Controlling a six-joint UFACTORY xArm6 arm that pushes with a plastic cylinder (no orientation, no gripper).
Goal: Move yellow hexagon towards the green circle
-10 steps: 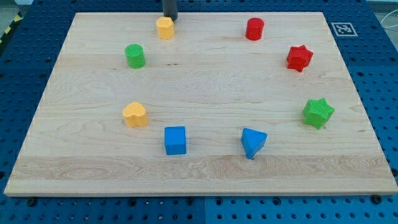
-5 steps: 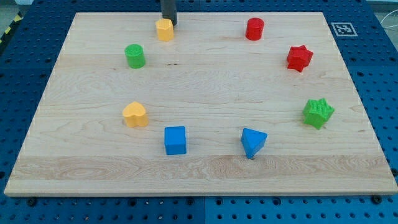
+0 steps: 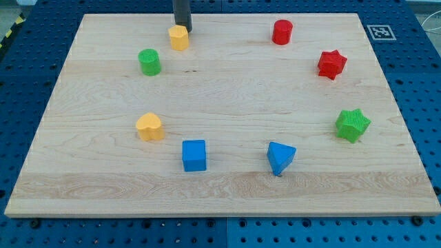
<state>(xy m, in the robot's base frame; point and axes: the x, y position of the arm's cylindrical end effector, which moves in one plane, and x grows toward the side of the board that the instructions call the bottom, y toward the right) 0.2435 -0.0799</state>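
- Eight blocks on the board (image 3: 227, 89): two yellow, two green, two red, two blue.
- My tip (image 3: 183, 29), a bare rod with no pincer, touches the yellow hexagon (image 3: 178, 38) from the view's top.
- Hexagon lies near the green circle (image 3: 149, 62), up and right of it, apart.
- Others: yellow heart (image 3: 149, 127), blue cube (image 3: 194, 155), blue triangle (image 3: 280, 158), green star (image 3: 353, 125), red star (image 3: 331, 64), red cylinder (image 3: 282, 32).

Eight blocks lay on the bench (image 3: 227, 83). Two were yellow: a yellow hexagon (image 3: 178, 38) and a yellow heart (image 3: 149, 127). Two were green: a green circle (image 3: 149, 61) and a green star (image 3: 352, 125). Two were red: a red cylinder (image 3: 282, 32) and a red star (image 3: 331, 64). Two were blue: a blue cube (image 3: 194, 155) and a blue triangle (image 3: 280, 158).
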